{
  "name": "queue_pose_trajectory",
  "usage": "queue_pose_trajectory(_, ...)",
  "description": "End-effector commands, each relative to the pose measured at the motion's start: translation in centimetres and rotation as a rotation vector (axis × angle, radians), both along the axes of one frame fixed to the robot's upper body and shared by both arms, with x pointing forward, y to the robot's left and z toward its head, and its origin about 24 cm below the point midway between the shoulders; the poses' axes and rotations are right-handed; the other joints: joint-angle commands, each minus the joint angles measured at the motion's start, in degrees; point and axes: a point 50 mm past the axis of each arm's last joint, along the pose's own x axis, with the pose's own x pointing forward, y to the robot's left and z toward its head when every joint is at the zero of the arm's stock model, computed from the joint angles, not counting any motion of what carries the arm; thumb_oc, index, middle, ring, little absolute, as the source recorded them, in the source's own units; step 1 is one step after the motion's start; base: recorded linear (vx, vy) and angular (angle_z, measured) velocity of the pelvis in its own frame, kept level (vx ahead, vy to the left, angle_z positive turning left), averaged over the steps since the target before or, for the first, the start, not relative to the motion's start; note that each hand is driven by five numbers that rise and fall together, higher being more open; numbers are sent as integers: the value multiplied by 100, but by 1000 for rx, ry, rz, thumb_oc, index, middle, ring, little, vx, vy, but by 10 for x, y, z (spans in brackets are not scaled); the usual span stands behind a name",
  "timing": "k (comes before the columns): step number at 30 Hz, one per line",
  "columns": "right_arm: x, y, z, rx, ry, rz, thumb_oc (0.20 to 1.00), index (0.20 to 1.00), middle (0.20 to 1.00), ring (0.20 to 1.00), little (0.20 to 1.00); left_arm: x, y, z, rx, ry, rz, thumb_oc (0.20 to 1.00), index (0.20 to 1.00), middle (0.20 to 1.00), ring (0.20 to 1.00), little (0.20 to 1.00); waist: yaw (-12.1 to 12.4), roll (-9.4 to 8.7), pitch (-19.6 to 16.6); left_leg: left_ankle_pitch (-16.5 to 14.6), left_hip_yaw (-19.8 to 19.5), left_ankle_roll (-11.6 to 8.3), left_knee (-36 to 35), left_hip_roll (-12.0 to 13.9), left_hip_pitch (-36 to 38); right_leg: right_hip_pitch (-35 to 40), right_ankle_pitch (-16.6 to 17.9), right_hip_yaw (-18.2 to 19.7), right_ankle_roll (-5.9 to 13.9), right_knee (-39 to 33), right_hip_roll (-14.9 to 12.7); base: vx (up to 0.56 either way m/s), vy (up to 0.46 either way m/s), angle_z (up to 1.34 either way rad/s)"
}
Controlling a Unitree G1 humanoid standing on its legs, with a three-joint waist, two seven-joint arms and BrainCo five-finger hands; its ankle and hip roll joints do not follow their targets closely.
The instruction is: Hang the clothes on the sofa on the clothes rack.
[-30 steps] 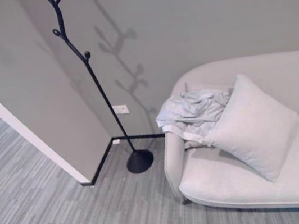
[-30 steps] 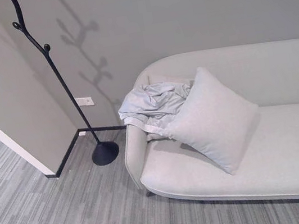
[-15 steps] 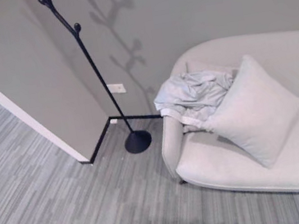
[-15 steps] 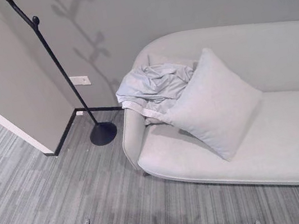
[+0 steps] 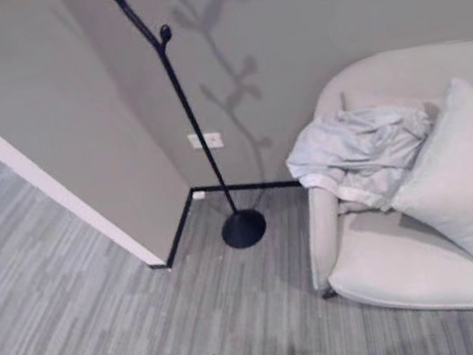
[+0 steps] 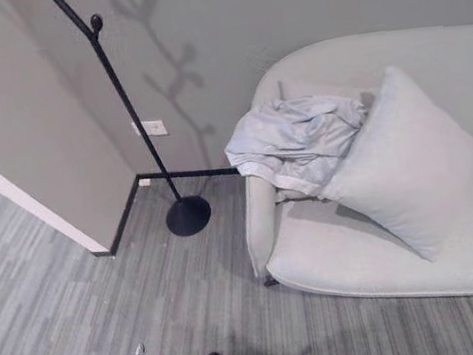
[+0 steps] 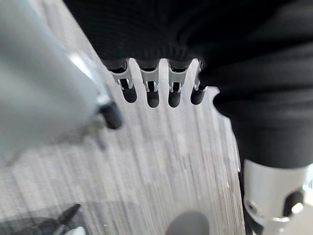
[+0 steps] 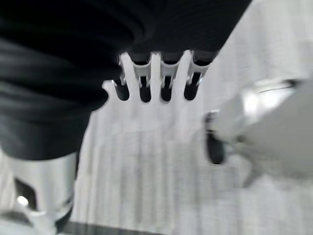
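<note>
Nothing done yet — grey clothes (image 6: 296, 143) bunched on sofa (image 6: 357, 257) arm beside pillow (image 6: 405, 164), clothes rack (image 6: 120, 97) bare, just left of sofa. Left hand (image 7: 156, 90) and right hand (image 8: 156, 83) — fingers relaxed, empty. Left: approach, grab, hang.

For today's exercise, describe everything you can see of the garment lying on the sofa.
The garment is a pale grey, thin, crumpled cloth, bunched in loose folds with a lighter band along its lower hem. It lies heaped on the sofa's rounded end by the armrest, partly spilling over it. A large pale cushion leans against its side. No hand touches it.
</note>
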Motion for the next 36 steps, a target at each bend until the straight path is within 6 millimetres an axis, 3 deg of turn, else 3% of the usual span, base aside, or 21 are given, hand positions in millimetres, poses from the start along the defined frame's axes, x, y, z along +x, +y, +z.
queue_pose_trajectory(1,13,-4,3,-34,-33,-18,1000,1000,1000,1000,1000,-9,13,0,36,33,-2,1000,1000,1000,1000,1000,144,115,244,-264,-151,261,362,317,-170,289,1720,-660,58,90,-467,218,577,-44)
queue_pose_trajectory(2,17,-3,3,-39,-44,3,1000,1000,1000,1000,1000,-12,15,0,38,44,4,1000,1000,1000,1000,1000,98,169,283,-265,-106,309,235,285,4,148,1485,-713,-26,372,-316,214,435,-56)
queue_pose_trajectory(3,21,-1,2,-43,-63,36,1000,1000,1000,1000,1000,-19,18,-1,43,65,17,1000,1000,1000,1000,1000,-25,206,338,-235,-21,363,50,203,267,-110,891,-618,-144,432,343,164,277,-69)
queue_pose_trajectory(4,20,-1,2,-43,-63,38,1000,1000,1000,1000,1000,-20,18,-1,42,66,19,1000,1000,1000,1000,1000,-12,214,342,-237,0,342,17,233,302,-120,854,-599,-170,466,369,148,220,-68)
queue_pose_trajectory(5,25,1,3,-52,-81,64,1000,1000,1000,1000,1000,-24,19,-2,37,75,34,1000,1000,1000,1000,1000,-74,226,374,-180,78,347,-121,211,411,-320,656,-583,-195,313,751,81,63,-47)
queue_pose_trajectory(6,24,1,2,-48,-83,68,1000,1000,1000,1000,1000,-25,19,-2,31,74,27,1000,1000,1000,1000,1000,-76,236,378,-162,103,332,-204,190,484,-349,526,-614,-178,131,963,122,106,-19)
queue_pose_trajectory(8,23,3,1,-49,-84,78,1000,1000,1000,1000,1000,-31,20,-3,32,92,23,1000,1000,1000,1000,1000,-160,208,424,-139,130,308,-383,113,701,-482,562,-574,-142,-380,1441,125,40,1)
queue_pose_trajectory(10,24,4,2,-61,-93,92,1000,1000,1000,1000,1000,-28,19,-2,39,79,31,1000,1000,1000,1000,1000,-245,124,432,-136,133,313,-485,17,832,-561,803,-414,-43,-953,1714,140,9,-27)
queue_pose_trajectory(15,16,4,1,-53,-68,74,1000,1000,1000,1000,1000,-23,14,-2,35,60,20,1000,1000,1000,1000,1000,-229,73,390,-168,146,318,-526,-33,930,-372,1072,-237,7,-1399,1789,105,-39,13)
queue_pose_trajectory(17,9,3,0,-40,-35,79,1000,1000,1000,1000,1000,-29,10,-4,20,77,8,1000,1000,1000,1000,1000,-186,31,246,-250,133,290,-550,-16,1089,-162,1028,-267,-62,-1469,1819,171,-89,3)
queue_pose_trajectory(22,13,1,1,-41,-54,127,1000,1000,1000,1000,1000,-34,6,-5,6,92,5,1000,1000,1000,1000,1000,-159,4,175,-420,100,206,-466,71,1285,33,888,-271,-139,-1432,1872,169,-95,-8)
queue_pose_trajectory(24,18,0,1,-50,-73,200,1000,1000,1000,1000,1000,-29,5,-5,7,76,-15,1000,1000,1000,1000,1000,-165,-51,224,-612,101,142,37,97,1193,127,791,-302,-197,-1420,1874,107,-135,9)
queue_pose_trajectory(25,31,-4,3,-68,-101,359,1000,1000,1000,1000,1000,-16,3,-3,16,30,-45,1000,1000,1000,1000,1000,-148,-118,344,-643,95,7,826,87,886,249,722,-311,-285,-1429,1874,19,-155,4)
queue_pose_trajectory(29,56,-10,10,-133,-169,518,1000,1000,1000,1000,1000,4,0,2,21,-50,-66,1000,1000,1000,1000,1000,-66,-293,513,-416,-42,-121,1941,33,146,309,667,-323,-401,-1462,1815,-8,-76,23)
queue_pose_trajectory(33,73,-14,17,-206,-194,680,1000,1000,1000,1000,1000,2,-1,2,23,-66,-100,1000,1000,1000,1000,1000,-7,-475,416,-504,23,-36,1276,332,-32,426,686,-249,-302,-1679,1672,145,22,4)
queue_pose_trajectory(36,85,-10,20,-221,-244,734,1000,1000,1000,1000,1000,4,1,3,34,-82,-87,1000,1000,1000,1000,1000,90,-438,377,356,-239,-156,154,887,-108,497,541,-143,-294,-1701,1689,173,104,-13)
